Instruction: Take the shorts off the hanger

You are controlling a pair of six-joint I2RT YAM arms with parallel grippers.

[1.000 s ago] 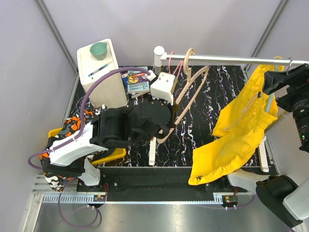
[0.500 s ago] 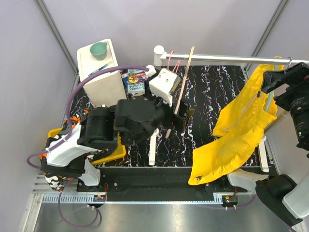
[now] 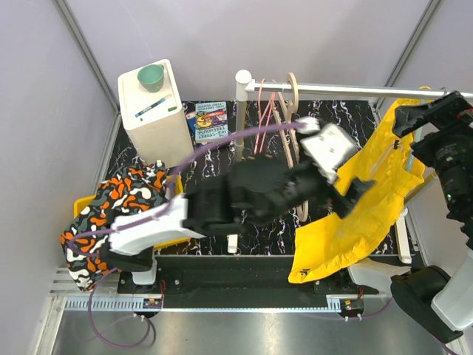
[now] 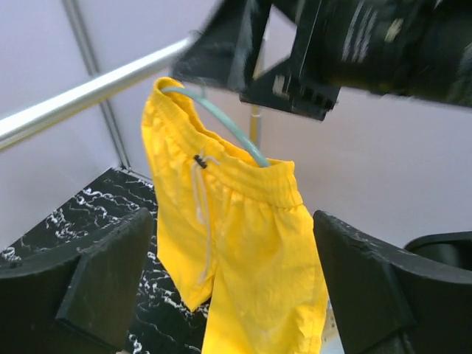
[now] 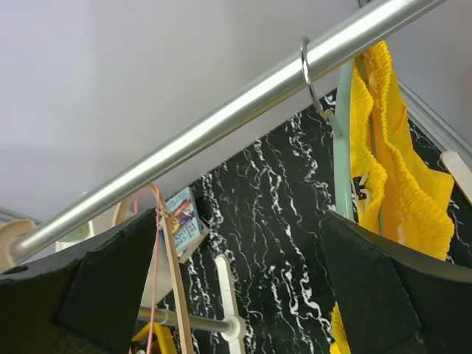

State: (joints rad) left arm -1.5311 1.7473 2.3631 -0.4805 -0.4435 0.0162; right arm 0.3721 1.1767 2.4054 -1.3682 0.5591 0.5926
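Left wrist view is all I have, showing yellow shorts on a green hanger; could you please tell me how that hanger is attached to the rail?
Observer: The right wrist view shows the hanger ending in a metal hook looped over the rail.
Operator: Thank you. Is anything else hanging on that rail?
Observer: Yes. From above, a bunch of empty hangers hangs near the post at the rail's left end.
Operator: And is the right pincer open?
Observer: Yes, the right pincer is open and holds nothing, just below the rail near the hook.
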